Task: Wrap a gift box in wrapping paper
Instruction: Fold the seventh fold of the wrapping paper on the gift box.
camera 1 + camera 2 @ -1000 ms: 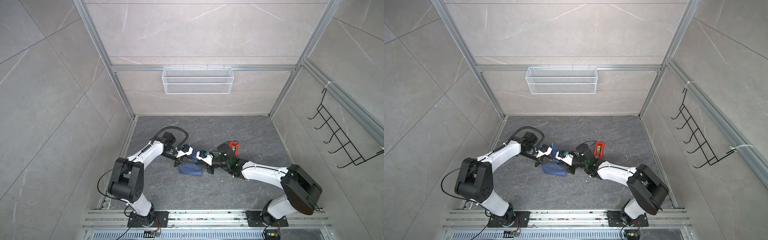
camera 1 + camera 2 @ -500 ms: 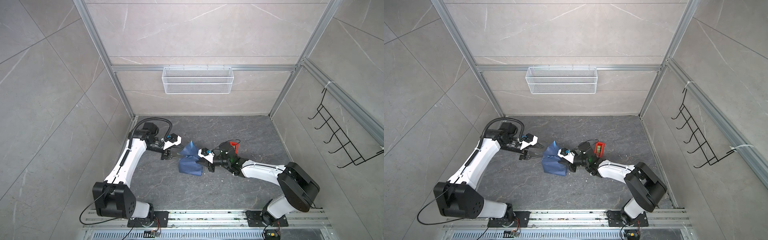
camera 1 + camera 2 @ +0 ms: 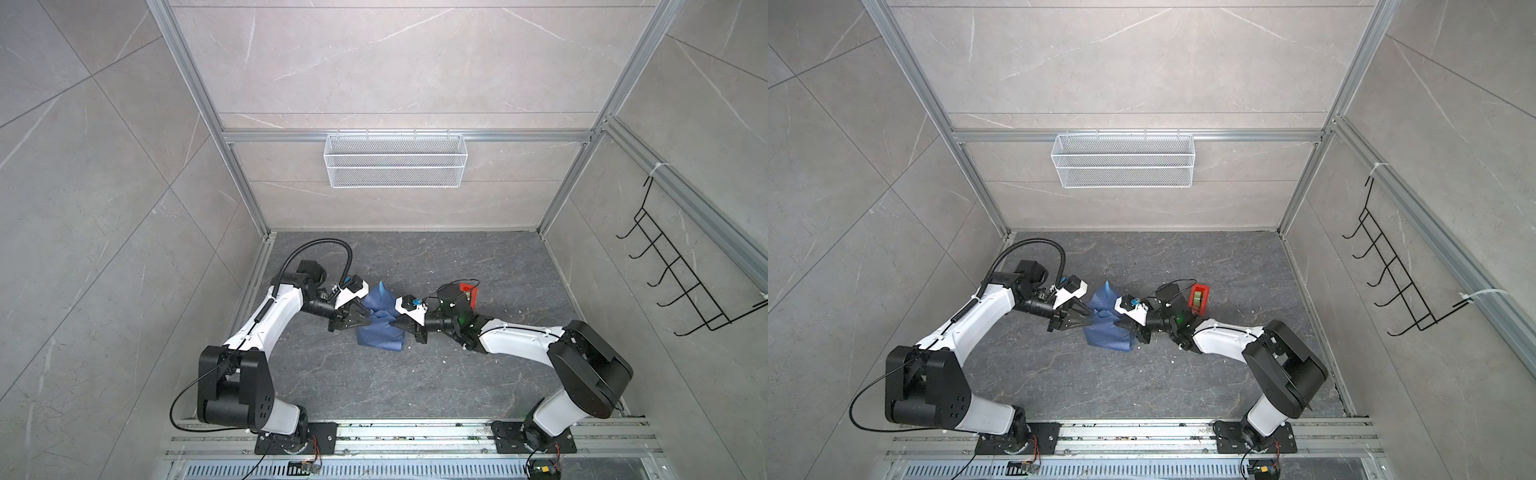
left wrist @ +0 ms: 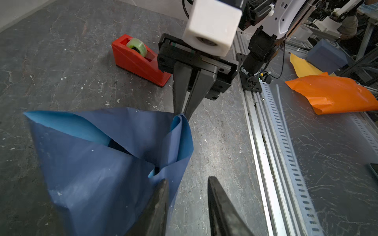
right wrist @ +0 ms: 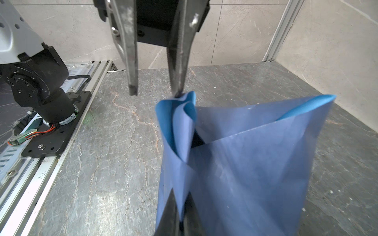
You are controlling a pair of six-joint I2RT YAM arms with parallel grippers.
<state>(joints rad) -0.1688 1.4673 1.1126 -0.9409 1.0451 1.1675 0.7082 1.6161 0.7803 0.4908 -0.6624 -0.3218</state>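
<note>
paper: large thin blue wrapping paper (image 3: 380,328), lt blue one face / darker matte blue other, creased, bunched into a bundle mid-floor between both grippers in both top views (image 3: 1106,328); flaps stand up, one pointed corner up on far side
box: small dark navy gift box not clearly seen, only a dark gap in the folds in the wrist views, can't tell if that's it
R tool: right gripper (image 4: 183,114) at bundle's right side, jaws pinched together on a folded paper corner; own cam agrees, paper clamped between tips (image 5: 181,196)
L tool: left gripper (image 4: 188,179) at bundle's left side, jaws apart w/ bare floor in the gap, nothing held; one fingertip (image 5: 178,90) touches a raised paper fold, other is clear of it
tape: red wedge-shaped plastic tape dispenser (image 4: 141,63) w/ greenish clear roll, on floor right of & farther than paper, near R wrist, apart from paper
floor: dark grey marble-look tabletop (image 3: 374,386), small white specks
bg: white wire-mesh basket (image 3: 395,166) on far wall; black wire hook rack (image 3: 681,259) on right wall
</note>
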